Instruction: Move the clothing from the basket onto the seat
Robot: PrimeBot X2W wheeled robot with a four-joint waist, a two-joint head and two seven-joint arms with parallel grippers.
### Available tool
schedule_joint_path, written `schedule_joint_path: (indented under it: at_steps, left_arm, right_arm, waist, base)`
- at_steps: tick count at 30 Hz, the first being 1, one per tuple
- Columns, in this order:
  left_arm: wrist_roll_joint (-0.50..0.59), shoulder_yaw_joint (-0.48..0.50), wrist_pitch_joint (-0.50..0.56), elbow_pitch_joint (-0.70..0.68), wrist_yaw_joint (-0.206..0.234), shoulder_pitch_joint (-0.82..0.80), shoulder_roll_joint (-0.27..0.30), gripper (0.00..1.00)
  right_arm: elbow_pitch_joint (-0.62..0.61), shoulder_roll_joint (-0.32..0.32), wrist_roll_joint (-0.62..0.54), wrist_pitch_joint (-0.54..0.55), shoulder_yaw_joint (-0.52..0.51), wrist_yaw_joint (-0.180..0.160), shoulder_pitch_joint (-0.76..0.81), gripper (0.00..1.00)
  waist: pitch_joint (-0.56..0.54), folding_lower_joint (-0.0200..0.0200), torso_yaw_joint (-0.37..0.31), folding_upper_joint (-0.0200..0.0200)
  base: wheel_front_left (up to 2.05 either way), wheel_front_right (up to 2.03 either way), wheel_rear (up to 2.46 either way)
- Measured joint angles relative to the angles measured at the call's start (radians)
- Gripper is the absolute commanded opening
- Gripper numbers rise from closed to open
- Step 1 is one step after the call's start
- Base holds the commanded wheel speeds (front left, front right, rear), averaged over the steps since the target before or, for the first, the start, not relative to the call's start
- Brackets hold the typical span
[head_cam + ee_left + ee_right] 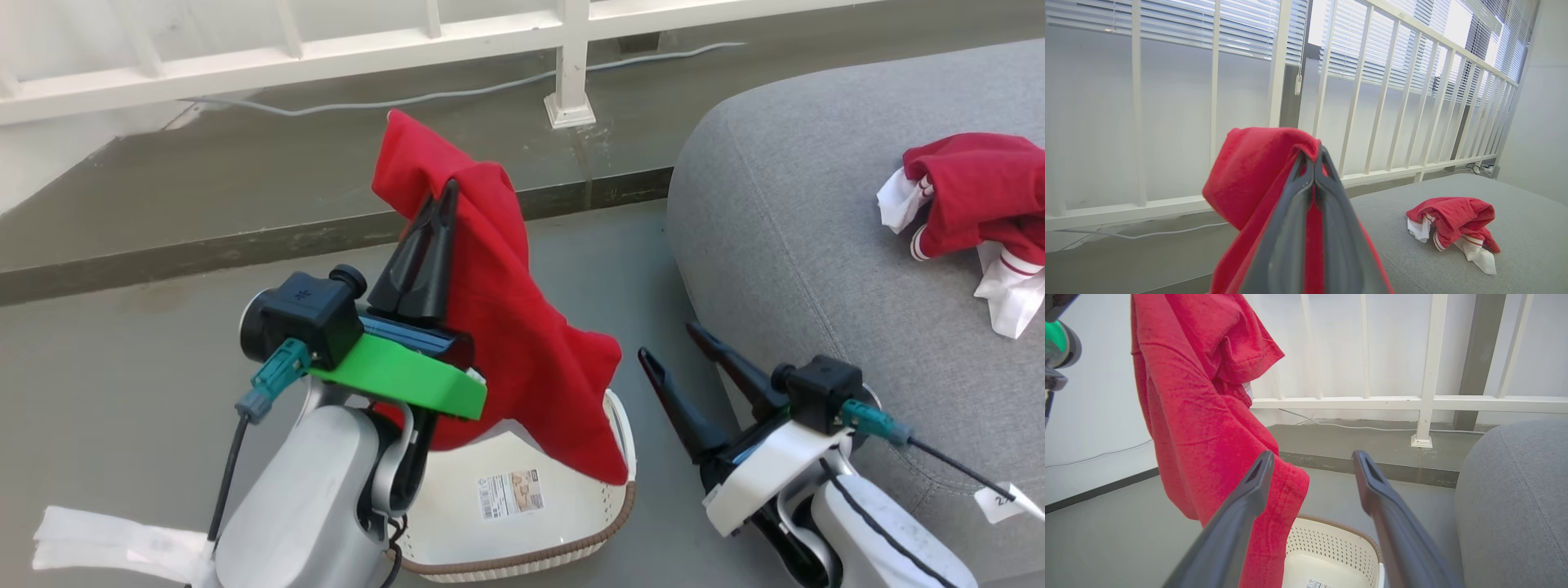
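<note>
Soft red fabric garment (522, 351) hangs mid-frame in head view, lifted above the small cream perforated plastic basket (522, 562) at bottom centre. Its lowest corner dangles at the basket's right rim; touching or not, cannot tell. Left hand (447, 192) is clenched on a fold near the garment's top, fingers pressed together. Right hand (669, 341), lower right, is released, fingers spread, nothing in it, between the basket and the big grey upholstered seat (816, 212) on the right side. A crumpled red-and-white garment (980, 196) already lies on the seat, upper right.

Risks, my read:
- The grip is only a thin fold at the fingertips, so a fast swing right could drop the cloth on the floor (163, 351).
- The hanging corner could catch the basket rim and drag or tip it.
- The open right hand stands in the path, so cloth may drape over its fingers.

Views:
- Head view gives the basket floor with its sticker label (510, 492). No other clothing is seen there, though the arm hides part.
- Left wrist view gives the pinch up close, plus window blinds (1180, 28) behind the white railing (1274, 81).
- Right wrist view gives the garment's long hang beside the basket's perforated wall.
</note>
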Motion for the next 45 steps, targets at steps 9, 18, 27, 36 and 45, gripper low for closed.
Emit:
schedule_joint_path:
  at_steps: [9,18,27,36,45]
  left_arm:
    - [0.008,-0.032,0.000,-0.067,-0.009,0.031,0.001,0.00]
    - [0.011,-0.055,0.000,-0.109,-0.009,0.057,0.001,0.00]
    - [0.019,-0.070,0.000,-0.125,-0.008,0.082,0.001,0.00]
    - [0.022,-0.093,0.000,-0.141,-0.008,0.092,0.002,0.00]
    - [0.025,-0.122,0.000,-0.158,-0.008,0.092,0.003,0.00]
  right_arm:
    - [-0.035,0.020,0.002,0.001,0.011,-0.001,0.017,1.00]
    - [-0.129,0.026,0.002,0.001,0.020,-0.001,0.018,1.00]
    - [-0.217,0.030,0.002,0.011,0.058,-0.001,0.017,1.00]
    - [-0.296,0.052,0.009,0.055,0.167,-0.001,0.016,1.00]
    - [-0.239,0.031,0.005,0.081,0.197,-0.001,0.014,1.00]
  waist:
    - [-0.024,0.0000,-0.006,0.0000]
    - [-0.040,0.0000,-0.010,0.0000]
    - [-0.045,0.0000,-0.005,0.0000]
    - [-0.049,0.0000,0.007,0.0000]
    - [-0.051,0.0000,0.027,0.0000]
  base:
    - [0.00,0.00,0.00]
    - [0.00,0.00,0.00]
    - [0.00,0.00,0.00]
    - [0.00,0.00,0.00]
    - [0.00,0.00,0.00]
